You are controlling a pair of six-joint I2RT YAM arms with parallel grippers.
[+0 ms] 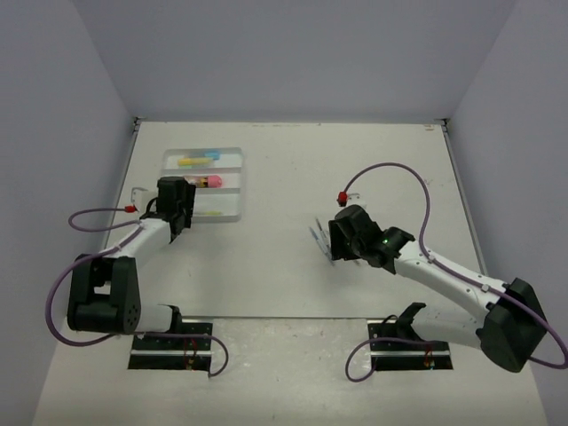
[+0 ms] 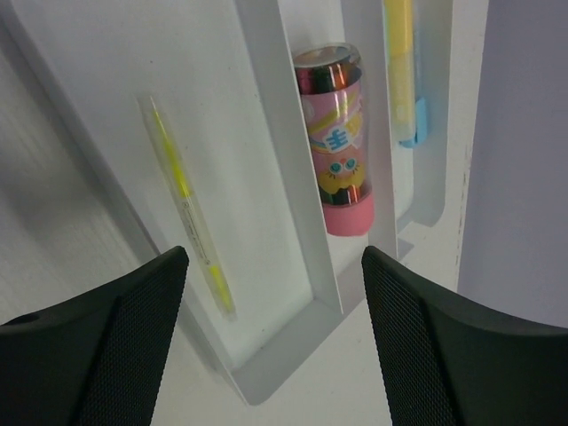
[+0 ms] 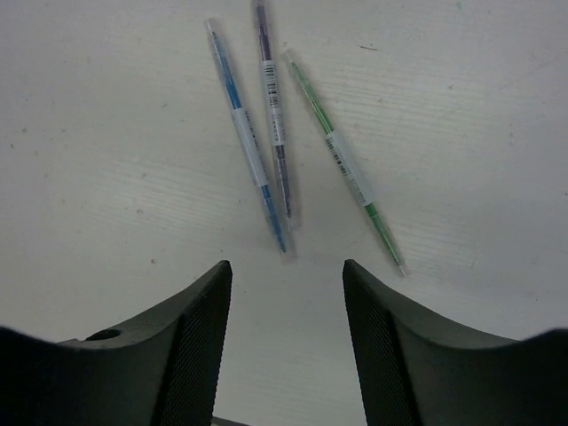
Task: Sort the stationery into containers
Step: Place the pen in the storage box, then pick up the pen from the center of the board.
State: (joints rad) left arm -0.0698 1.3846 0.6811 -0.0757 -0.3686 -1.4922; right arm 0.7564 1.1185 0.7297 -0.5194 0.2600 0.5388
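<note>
1. four items lie in the tray (image 1: 232, 165), which sits toward 10 o'clock on the table (image 1: 382, 169); two in the far compartment, one in each of the others.
2. left wrist view: slim yellow pen (image 2: 182, 200) in the compartment at 9 o'clock, pink-and-brown stubby one (image 2: 337, 151) in the middle compartment, yellow marker (image 2: 401, 62) and a separate light blue item in the compartment at 1 o'clock.
3. three slim pens lie loose on the table, just at 3 o'clock of its centre and well apart from the tray: blue pen (image 3: 248, 142), purple-grey pen (image 3: 275, 115), green pen (image 3: 346, 164). the blue and purple-grey pens converge at their near ends; cannot tell if they touch. the green one fans off toward 5 o'clock.
4. left gripper (image 2: 275, 266): jaws spread wide, nothing between them, poised over the tray's end.
5. right gripper (image 3: 286, 275): jaws apart, empty; the loose pens lie at 12 o'clock of it, none between the fingers.
6. judgement: roughly half done. the three loose pens are left to carry across to the tray. which compartment each belongs in is not clear from what is sorted so far.
</note>
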